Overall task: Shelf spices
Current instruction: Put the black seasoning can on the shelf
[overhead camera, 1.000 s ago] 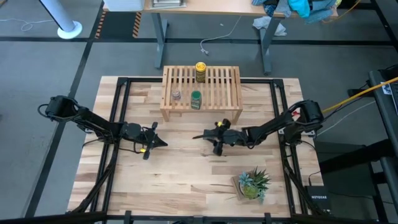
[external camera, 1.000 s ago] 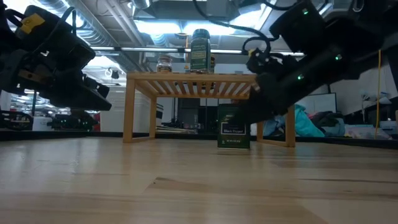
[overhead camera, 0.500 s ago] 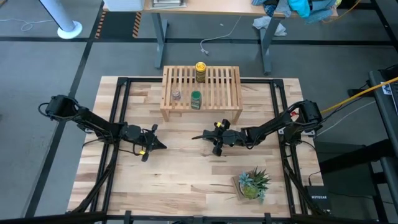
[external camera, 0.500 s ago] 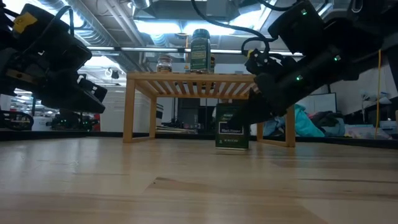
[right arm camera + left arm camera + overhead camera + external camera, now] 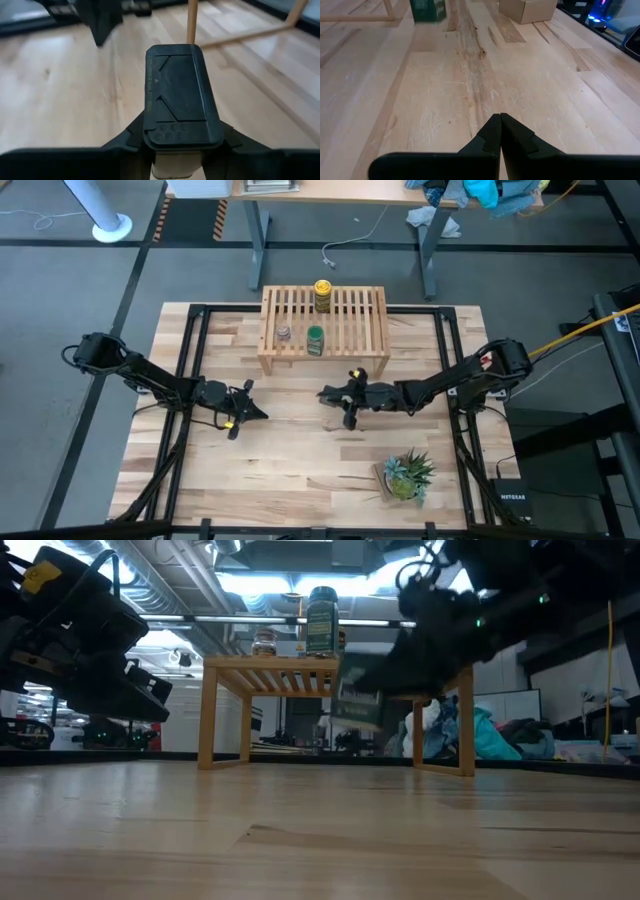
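The light-wood shelf (image 5: pixel 323 330) stands at the table's far middle on its short legs. On its slatted top stand the yellow-lidded jar (image 5: pixel 322 295), the green-lidded jar (image 5: pixel 315 340) and the small grey-topped jar (image 5: pixel 284 333). My right gripper (image 5: pixel 340 397) is just near of the shelf's front, shut on the black rectangular tin (image 5: pixel 358 696). My left gripper (image 5: pixel 255 411) hovers shut over the table's left middle, touching nothing; its closed fingers (image 5: pixel 499 132) point across bare wood. My right gripper pinches the tin between its two fingers (image 5: pixel 131 137), one on each wide side just below the black lid (image 5: pixel 180 95). The fingers come roughly level from the table's right. The tin is lifted clear of the table and tilted, at about the height of the shelf's top.
A small potted green plant (image 5: pixel 405 475) sits near the table's near right corner. Dark frame rails (image 5: pixel 195 340) run along the table's edges. Open wood lies between the two grippers and in front of the shelf. A desk and cables stand beyond the far edge.
My right gripper has risen and drawn slightly toward the table's right, carrying the tin. The tin stood upright on the table in front of the shelf; it now hangs clear of the wood, tilted, near the shelf top's level.
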`<state>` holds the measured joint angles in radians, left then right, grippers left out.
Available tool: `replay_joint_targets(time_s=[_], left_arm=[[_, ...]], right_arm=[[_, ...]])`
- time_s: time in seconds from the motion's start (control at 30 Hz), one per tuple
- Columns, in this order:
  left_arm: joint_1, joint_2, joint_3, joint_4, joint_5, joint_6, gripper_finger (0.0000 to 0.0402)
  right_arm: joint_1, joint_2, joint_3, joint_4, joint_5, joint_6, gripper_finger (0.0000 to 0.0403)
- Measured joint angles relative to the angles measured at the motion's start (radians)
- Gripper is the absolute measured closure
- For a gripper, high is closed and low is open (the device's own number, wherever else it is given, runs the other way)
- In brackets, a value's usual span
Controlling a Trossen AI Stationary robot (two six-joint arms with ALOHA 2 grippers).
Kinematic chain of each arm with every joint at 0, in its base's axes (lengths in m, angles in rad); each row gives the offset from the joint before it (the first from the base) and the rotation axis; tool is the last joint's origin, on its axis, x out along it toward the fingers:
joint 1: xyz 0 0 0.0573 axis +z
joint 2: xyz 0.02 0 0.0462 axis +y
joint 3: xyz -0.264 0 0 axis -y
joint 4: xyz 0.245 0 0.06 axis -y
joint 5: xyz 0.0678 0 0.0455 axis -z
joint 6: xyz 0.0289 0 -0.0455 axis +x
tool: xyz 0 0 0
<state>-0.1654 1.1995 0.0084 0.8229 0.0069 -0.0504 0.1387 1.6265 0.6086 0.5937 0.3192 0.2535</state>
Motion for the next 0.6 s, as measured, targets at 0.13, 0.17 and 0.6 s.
replay_joint_targets(time_s=[0.13,0.17,0.6], left_arm=[[0.000,0.000,0.000,0.000,0.000,-0.002,0.0401],[0.000,0.000,0.000,0.000,0.000,-0.002,0.0401],[0.000,0.000,0.000,0.003,0.000,-0.002,0.0401]], right_arm=[[0.000,-0.066,0.000,-0.020,-0.017,-0.001,0.0283],[0.000,-0.083,0.000,-0.026,-0.017,-0.005,0.0283],[-0.002,-0.381,0.000,-0.158,0.043,-0.186,0.0283]])
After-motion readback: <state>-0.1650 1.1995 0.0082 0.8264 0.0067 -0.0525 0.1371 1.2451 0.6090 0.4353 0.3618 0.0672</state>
